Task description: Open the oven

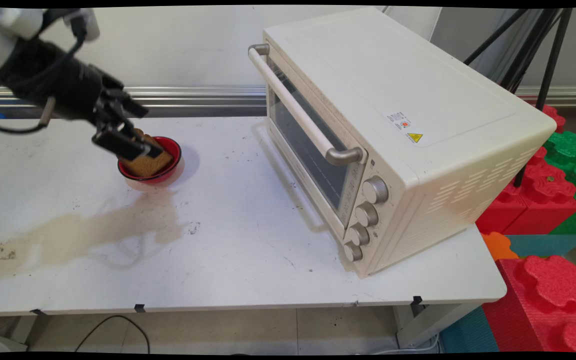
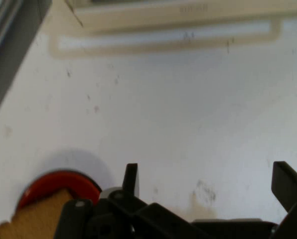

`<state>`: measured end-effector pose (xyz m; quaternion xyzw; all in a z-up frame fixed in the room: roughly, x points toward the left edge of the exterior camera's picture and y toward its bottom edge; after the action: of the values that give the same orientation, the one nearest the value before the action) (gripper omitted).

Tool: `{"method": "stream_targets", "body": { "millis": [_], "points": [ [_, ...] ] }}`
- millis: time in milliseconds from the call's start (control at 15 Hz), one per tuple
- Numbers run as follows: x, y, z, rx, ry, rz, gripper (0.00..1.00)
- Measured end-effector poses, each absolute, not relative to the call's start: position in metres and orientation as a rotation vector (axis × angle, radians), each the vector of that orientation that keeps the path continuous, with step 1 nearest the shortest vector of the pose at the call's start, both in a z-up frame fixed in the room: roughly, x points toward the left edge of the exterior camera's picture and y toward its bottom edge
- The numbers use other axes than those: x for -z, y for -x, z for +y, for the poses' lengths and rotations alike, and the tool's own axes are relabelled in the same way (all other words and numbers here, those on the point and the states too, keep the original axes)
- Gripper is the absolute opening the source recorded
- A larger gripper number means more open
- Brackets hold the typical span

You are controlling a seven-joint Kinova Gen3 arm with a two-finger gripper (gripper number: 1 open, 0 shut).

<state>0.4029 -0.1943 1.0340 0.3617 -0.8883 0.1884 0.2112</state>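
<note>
My black gripper (image 1: 137, 129) hangs just above the left rim of a red bowl (image 1: 176, 152) on the left half of the white table (image 1: 248, 250). A brown slice of toast (image 1: 147, 163) lies in the bowl, partly hidden behind the lower finger. In the hand view the gripper (image 2: 208, 181) is open, its two fingers wide apart with only bare table between them. The bowl (image 2: 59, 181) and toast (image 2: 36, 219) sit at that view's lower left, beside the fingers and outside them.
A cream toaster oven (image 1: 383, 135) with its glass door shut, a bar handle (image 1: 293, 107) and several knobs fills the table's right half. My arm's brownish shadow falls in front of the bowl. Red and green foam blocks (image 1: 548, 200) stand off the table's right end.
</note>
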Motion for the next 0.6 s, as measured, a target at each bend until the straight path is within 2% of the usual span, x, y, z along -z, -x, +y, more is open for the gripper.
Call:
{"method": "stream_targets", "body": {
  "millis": [600],
  "points": [
    [-1.082, -0.374, -0.218, -0.581, -0.955, -2.332, 1.00]
  ]
}}
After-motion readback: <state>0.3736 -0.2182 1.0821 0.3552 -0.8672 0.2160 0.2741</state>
